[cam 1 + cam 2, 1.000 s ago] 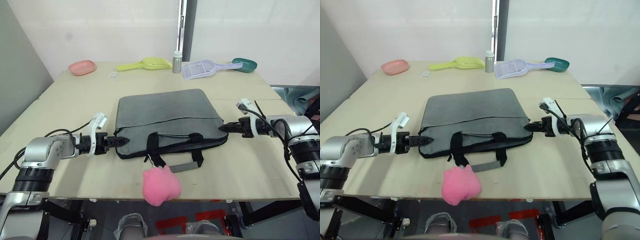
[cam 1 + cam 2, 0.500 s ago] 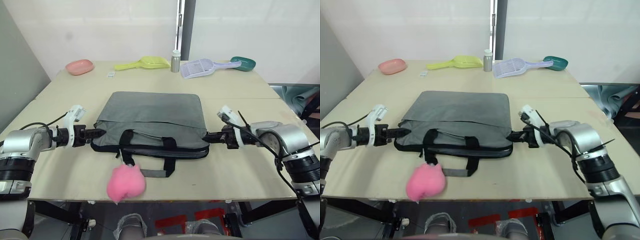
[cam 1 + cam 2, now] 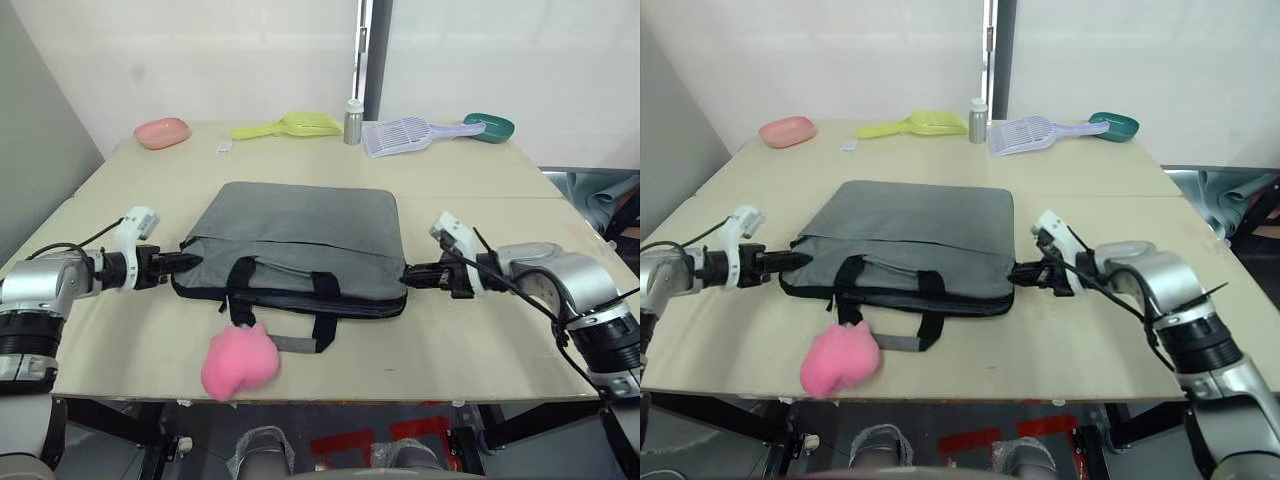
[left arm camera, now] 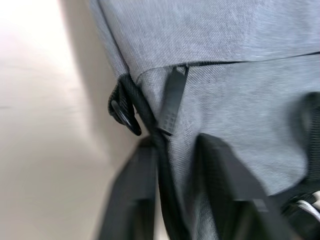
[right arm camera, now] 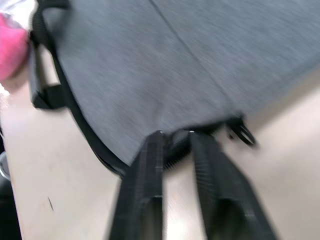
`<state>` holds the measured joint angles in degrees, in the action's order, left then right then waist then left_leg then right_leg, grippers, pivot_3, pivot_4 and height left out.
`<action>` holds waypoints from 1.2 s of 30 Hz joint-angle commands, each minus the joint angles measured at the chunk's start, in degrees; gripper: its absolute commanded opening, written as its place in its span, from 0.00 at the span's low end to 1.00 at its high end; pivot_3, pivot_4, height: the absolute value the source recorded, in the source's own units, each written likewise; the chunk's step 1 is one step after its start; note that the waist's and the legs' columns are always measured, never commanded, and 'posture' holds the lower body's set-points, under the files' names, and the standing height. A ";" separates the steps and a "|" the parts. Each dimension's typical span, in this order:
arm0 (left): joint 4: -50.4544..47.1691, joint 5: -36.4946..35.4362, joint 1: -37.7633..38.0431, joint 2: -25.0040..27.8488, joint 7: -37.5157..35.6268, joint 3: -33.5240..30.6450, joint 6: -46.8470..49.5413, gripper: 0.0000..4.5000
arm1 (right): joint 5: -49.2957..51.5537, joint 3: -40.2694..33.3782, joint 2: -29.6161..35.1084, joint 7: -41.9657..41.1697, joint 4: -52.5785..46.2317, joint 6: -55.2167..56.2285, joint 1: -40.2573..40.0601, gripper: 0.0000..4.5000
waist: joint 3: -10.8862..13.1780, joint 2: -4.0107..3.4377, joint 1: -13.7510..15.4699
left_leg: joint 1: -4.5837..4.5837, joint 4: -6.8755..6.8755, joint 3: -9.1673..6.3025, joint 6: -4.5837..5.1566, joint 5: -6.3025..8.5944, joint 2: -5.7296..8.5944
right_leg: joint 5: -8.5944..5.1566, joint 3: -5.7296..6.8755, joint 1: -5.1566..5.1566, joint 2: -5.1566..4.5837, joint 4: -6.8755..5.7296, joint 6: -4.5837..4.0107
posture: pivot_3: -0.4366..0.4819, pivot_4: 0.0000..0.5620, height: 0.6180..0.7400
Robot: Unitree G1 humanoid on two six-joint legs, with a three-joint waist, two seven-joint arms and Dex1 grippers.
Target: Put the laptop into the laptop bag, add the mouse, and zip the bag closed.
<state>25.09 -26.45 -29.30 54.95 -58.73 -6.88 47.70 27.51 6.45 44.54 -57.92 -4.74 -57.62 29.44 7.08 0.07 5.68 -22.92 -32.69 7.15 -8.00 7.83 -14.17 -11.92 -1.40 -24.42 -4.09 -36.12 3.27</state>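
Left pincer [image 3: 186, 263] clamps the left corner of the laptop bag [image 3: 300, 235], which lies flat mid-worktop [image 3: 480, 190]. Right pincer [image 3: 408, 277] clamps the right corner. Laptop and mouse presumably inside; zip state unclear.

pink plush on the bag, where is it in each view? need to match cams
Left eye: pink plush, lower left of centre, at the table's near edge.
Right eye: same spot, further left.
Left wrist: not in it.
Right wrist: pink patch at one corner.
Shared landmark: the laptop bag, just beyond the plush.
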 commanded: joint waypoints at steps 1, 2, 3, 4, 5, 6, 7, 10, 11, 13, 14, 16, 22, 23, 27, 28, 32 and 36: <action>-0.84 1.49 -1.04 3.16 -1.73 -1.77 -3.24 0.68 | 2.11 -3.34 2.30 -2.58 0.37 0.41 0.65 0.52 | 0.00 0.00 0.00 | 0.01 0.00 0.00 0.00 0.00 0.00 | 0.00 0.00 0.01 0.00 0.00 0.00 | 0.48 0.27 1.00; -1.57 1.77 -0.33 4.25 -2.86 -1.59 -4.09 0.76 | 2.30 -4.13 3.18 -3.13 1.00 0.49 0.61 0.59 | 0.00 0.00 0.00 | 0.01 0.00 0.00 0.01 0.00 0.00 | 0.00 -0.01 0.01 0.00 0.00 0.00 | 0.48 0.27 1.00; -2.46 1.74 0.39 5.49 -4.10 -1.91 -4.79 0.82 | 2.52 -5.14 4.59 -4.13 1.61 1.01 0.48 0.65 | 0.01 0.01 -0.01 | 0.01 0.00 0.01 0.01 0.01 0.00 | 0.00 -0.01 0.01 -0.01 0.00 0.00 | 0.48 0.27 1.00; -2.79 1.77 0.59 6.40 -4.84 -2.43 -5.30 0.84 | 2.91 -6.11 5.86 -5.06 2.08 1.33 0.56 0.74 | 0.02 0.01 -0.01 | 0.00 0.00 0.00 0.01 0.01 0.00 | 0.00 0.00 0.01 -0.01 0.01 0.00 | 0.48 0.27 1.00; -2.98 1.54 0.51 7.12 -5.67 -3.05 -5.81 0.84 | 3.22 -6.95 6.85 -5.68 2.58 1.51 0.90 0.83 | 0.05 0.02 0.00 | 0.00 0.00 0.01 0.01 0.01 0.00 | 0.00 0.00 0.01 -0.01 0.03 0.00 | 0.48 0.27 1.00; -4.01 0.42 0.51 7.66 -7.21 -4.41 -6.77 0.84 | 3.98 -8.30 7.20 -5.84 3.25 1.54 2.04 0.90 | 0.06 0.02 0.03 | 0.00 0.00 0.01 0.02 0.01 0.01 | 0.00 0.00 0.01 -0.02 0.04 0.00 | 0.48 0.27 1.00; -5.53 -1.12 0.61 7.96 -8.97 -5.94 -7.36 0.84 | 5.47 -9.76 7.06 -5.98 3.63 0.56 3.38 0.98 | 0.06 0.03 0.03 | 0.00 0.01 0.01 0.02 0.01 0.01 | 0.00 0.00 0.01 -0.02 0.03 0.00 | 0.48 0.27 1.00; -15.08 -10.57 2.66 8.13 -16.54 -12.16 -3.50 0.84 | 11.92 -12.66 5.26 -6.69 0.10 -3.69 7.22 1.00 | 0.09 0.00 -0.09 | 0.01 0.00 0.03 0.02 0.01 0.01 | 0.00 -0.02 -0.01 -0.02 -0.01 0.00 | 0.48 0.27 1.00; -19.16 -13.28 4.47 8.39 -19.09 -13.37 -2.39 0.84 | 14.00 -12.22 3.86 -6.29 -2.70 -4.86 8.27 1.00 | 0.09 0.00 -0.16 | 0.02 -0.01 0.03 0.02 0.01 0.00 | 0.00 -0.02 0.00 -0.02 -0.03 -0.01 | 0.48 0.27 1.00; -25.68 -15.98 8.57 8.91 -22.72 -14.38 -2.17 0.84 | 14.62 -9.59 -0.53 -2.18 -4.88 -7.33 10.44 0.86 | 0.08 -0.02 -0.52 | 0.11 0.06 0.10 0.02 0.01 -0.02 | -0.03 -0.06 -0.01 0.00 -0.04 -0.05 | 0.48 0.27 1.00; -27.37 -16.62 9.88 9.04 -23.47 -14.74 -2.27 0.84 | 14.24 -8.80 -1.87 -0.53 -5.14 -7.93 10.93 0.80 | 0.07 -0.04 -0.63 | 0.15 0.11 0.14 0.01 0.02 -0.05 | -0.04 -0.08 -0.01 0.03 -0.05 -0.06 | 0.48 0.27 1.00; -30.77 -17.61 12.83 9.45 -25.17 -15.54 -2.88 0.84 | 12.11 -5.11 -4.13 0.88 -5.50 -6.63 10.74 0.64 | 0.10 -0.07 -0.35 | 0.19 0.22 0.15 0.00 0.01 -0.06 | -0.05 -0.06 -0.05 0.04 -0.06 -0.07 | 0.48 0.27 1.00; -35.88 -13.74 21.55 12.04 -29.22 -14.50 -9.05 0.84 | 5.49 4.94 -9.78 3.31 -2.50 -1.65 12.09 0.18 | 0.16 -0.03 -0.10 | 0.02 0.21 0.16 0.00 0.01 -0.03 | -0.05 -0.05 -0.14 0.00 0.05 -0.06 | 0.48 0.27 1.00; -35.75 -12.70 22.87 12.50 -29.52 -14.12 -10.18 0.84 | 3.48 7.58 -10.13 3.13 -1.99 -0.19 12.40 0.09 | 0.19 -0.05 -0.11 | 0.02 0.23 0.15 0.00 0.01 -0.03 | -0.06 -0.04 -0.15 0.00 0.05 -0.05 | 0.48 0.27 1.00; -34.65 -9.67 26.61 13.46 -31.08 -13.52 -14.38 0.84 | -4.55 15.80 -11.34 3.43 2.14 5.39 14.09 0.01 | 0.20 -0.05 -0.42 | 0.01 0.27 0.16 -0.01 0.01 -0.04 | -0.05 -0.04 -0.19 0.02 0.05 -0.04 | 0.48 0.27 1.00; -34.40 -9.55 26.92 13.49 -31.15 -13.54 -14.73 0.84 | -6.78 17.71 -11.87 3.62 4.08 6.70 14.87 0.01 | 0.20 -0.06 -0.47 | 0.01 0.27 0.16 -0.01 0.01 -0.04 | -0.05 -0.05 -0.19 0.02 0.05 -0.04 | 0.48 0.27 1.00; -34.12 -9.05 27.45 13.28 -30.90 -13.06 -15.35 0.84 | -11.48 21.73 -12.67 2.21 8.12 9.11 16.79 0.01 | 0.19 -0.05 -0.55 | 0.06 0.25 0.16 -0.02 0.00 -0.04 | -0.05 -0.07 -0.19 0.02 -0.05 -0.04 | 0.48 0.27 1.00; -34.38 -8.10 29.34 12.59 -29.95 -12.22 -15.67 0.84 | -15.46 26.78 -9.76 -2.47 7.69 11.50 16.42 0.01 | 0.16 -0.01 -0.54 | 0.10 0.21 0.17 -0.02 0.00 -0.03 | -0.05 -0.10 -0.15 0.02 -0.07 -0.03 | 0.48 0.27 1.00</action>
<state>-9.22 -35.04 -0.33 67.10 -88.26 -18.98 32.51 15.02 29.95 33.18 -58.64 1.99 -46.36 46.83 7.23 0.05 5.14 -22.82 -32.48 7.31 -8.02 7.83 -14.21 -11.97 -1.49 -24.57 -4.07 -36.19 3.24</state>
